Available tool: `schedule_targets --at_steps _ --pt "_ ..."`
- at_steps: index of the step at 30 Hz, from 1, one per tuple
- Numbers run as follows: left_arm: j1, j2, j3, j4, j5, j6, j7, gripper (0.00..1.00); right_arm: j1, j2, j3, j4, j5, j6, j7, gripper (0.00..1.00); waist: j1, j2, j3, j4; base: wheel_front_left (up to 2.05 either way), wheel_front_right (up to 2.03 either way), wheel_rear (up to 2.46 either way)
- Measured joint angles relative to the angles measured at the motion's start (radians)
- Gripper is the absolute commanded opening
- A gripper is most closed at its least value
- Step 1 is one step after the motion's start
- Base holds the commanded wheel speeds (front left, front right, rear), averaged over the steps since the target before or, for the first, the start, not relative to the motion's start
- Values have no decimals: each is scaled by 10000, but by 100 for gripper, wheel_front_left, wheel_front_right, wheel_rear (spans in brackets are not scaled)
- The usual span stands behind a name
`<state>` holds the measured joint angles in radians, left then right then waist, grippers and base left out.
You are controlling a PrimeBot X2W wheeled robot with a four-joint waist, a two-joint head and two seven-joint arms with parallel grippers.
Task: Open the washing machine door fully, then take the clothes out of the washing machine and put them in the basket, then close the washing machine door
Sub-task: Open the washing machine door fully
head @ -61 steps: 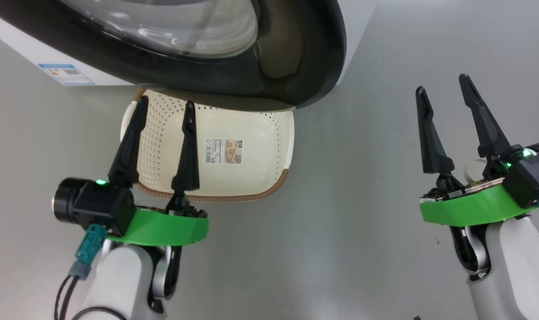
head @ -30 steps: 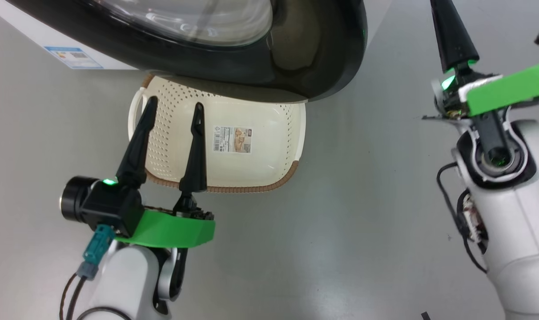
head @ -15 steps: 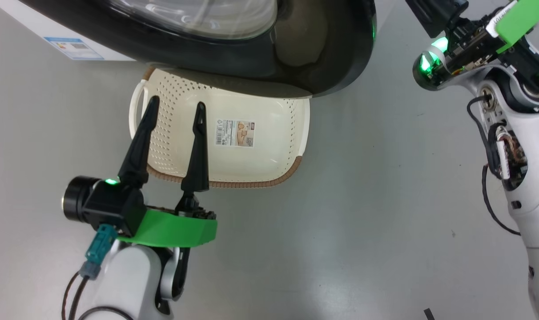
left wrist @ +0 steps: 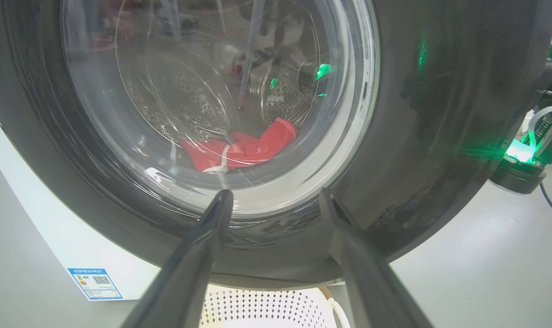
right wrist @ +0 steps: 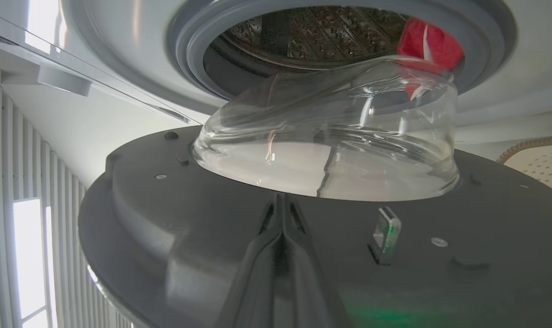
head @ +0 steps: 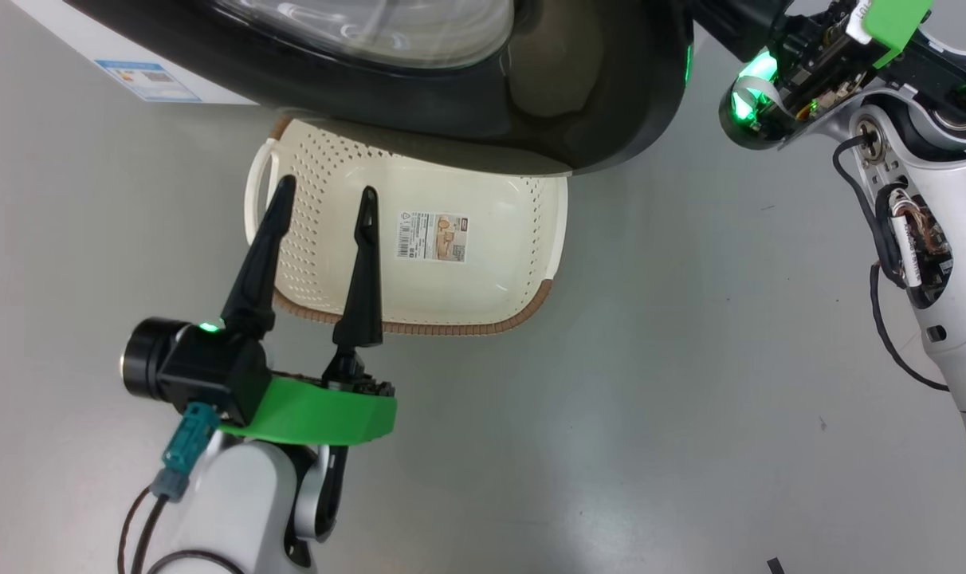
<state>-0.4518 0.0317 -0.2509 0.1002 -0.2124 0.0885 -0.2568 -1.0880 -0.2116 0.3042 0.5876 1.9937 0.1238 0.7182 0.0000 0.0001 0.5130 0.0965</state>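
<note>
1. The left gripper (head: 327,187) is hanging spread wide at the lower left of the head view. It is pinching nothing, and its fingertips are showing over the left part of the basket (head: 523,239).
2. The right gripper (right wrist: 280,205) is running its two fingers, pressed together, along the grey inner face of the washing machine door (right wrist: 166,237). The tips are sitting just under the glass bowl (right wrist: 330,150); whether they are touching, I cannot tell.
3. The basket, cream and perforated with a brown rim, is sitting on the floor mid-frame, carrying a paper label (head: 433,237) on its bottom.
4. The clothes (left wrist: 239,148), red with white trim, are lying low in the steel drum (right wrist: 312,32).
5. The door is standing partly open, with a gap showing between the bowl and the grey seal (right wrist: 189,45). Its black rim is overhanging the basket's upper edge.
6. The grey floor (head: 650,383) is lying open right of the basket.
7. The washing machine (head: 68,48) is showing white at the upper left, with a blue sticker (head: 159,80).
</note>
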Motion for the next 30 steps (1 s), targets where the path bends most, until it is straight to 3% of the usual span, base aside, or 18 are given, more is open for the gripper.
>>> schedule_targets --at_steps 14,30 --pt "44 0 4 282 -121 -6 0 100 1160 -384 384 -1043 341 0 514 0 1 0 -649 143 0 0 0" --pt "863 0 226 376 -550 8 0 100 2562 -221 1032 -1275 748 2 537 0 0 0 -1800 556 0 0 0"
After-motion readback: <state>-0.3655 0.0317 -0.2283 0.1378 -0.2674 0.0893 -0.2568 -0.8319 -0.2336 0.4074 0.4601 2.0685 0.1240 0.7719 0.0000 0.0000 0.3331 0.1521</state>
